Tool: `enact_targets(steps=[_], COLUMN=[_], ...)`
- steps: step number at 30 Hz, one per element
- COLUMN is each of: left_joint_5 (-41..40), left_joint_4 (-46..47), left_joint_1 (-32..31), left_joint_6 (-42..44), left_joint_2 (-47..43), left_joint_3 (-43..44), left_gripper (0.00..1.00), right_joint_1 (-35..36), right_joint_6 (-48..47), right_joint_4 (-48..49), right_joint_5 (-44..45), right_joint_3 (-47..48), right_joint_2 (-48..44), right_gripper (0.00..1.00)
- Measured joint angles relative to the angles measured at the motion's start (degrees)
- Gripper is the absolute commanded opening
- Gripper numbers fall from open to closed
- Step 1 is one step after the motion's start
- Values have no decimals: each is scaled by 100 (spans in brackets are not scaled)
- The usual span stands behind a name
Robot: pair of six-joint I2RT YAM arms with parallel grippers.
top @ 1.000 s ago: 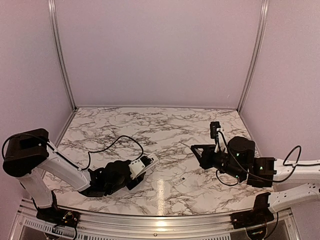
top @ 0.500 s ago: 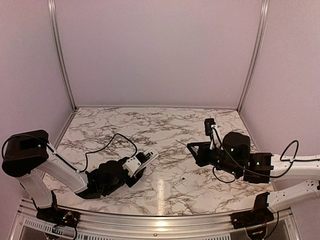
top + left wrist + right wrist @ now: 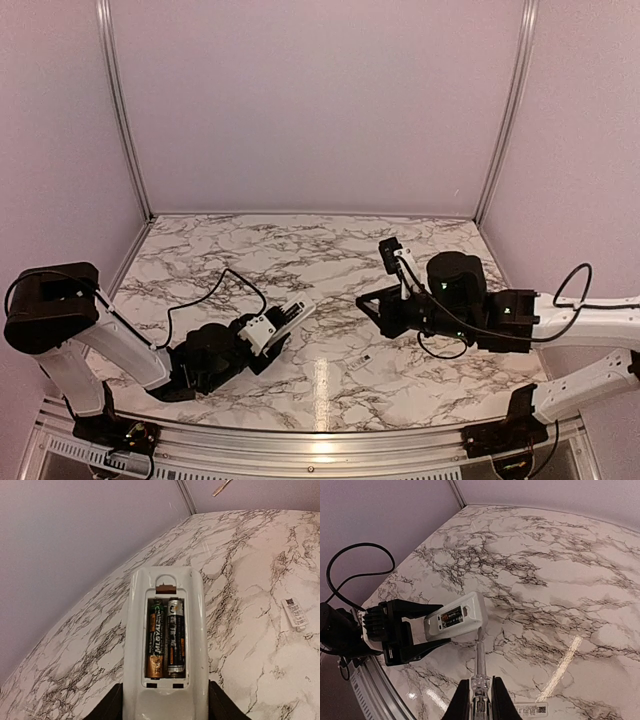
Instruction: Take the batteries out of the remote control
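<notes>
While the left gripper clamps the near end of the remote control between its two fingers, the white body is held clear of the marble-patterned table, its uncovered compartment facing up. Two batteries lie side by side inside that compartment, one with an orange-and-green wrapper, the other black and grey. The right gripper is clenched on a thin grey rod, whose tip points at the remote's far end but is still short of and above it, with a clear gap between them. A small white labelled strip lies flat on the table between the two grippers, nearer the arm bases.
</notes>
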Motion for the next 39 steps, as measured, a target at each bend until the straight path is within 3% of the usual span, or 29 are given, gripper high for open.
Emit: enact_targets(steps=[14,39], left_joint_5=[-452,-719], left_joint_4=[-400,-682], left_joint_1=[-101,-155], left_joint_6=[-26,-46], left_joint_2=[105,129], left_joint_3=[354,496], left_gripper=[0,0], right_joint_1=[190,361], right_joint_6=[-92,-122], right_joint_4=[-15,-79], right_joint_5=[-531,-160], right_joint_3=[702,1432], right_joint_2=[1290,2315], right_gripper=[0,0])
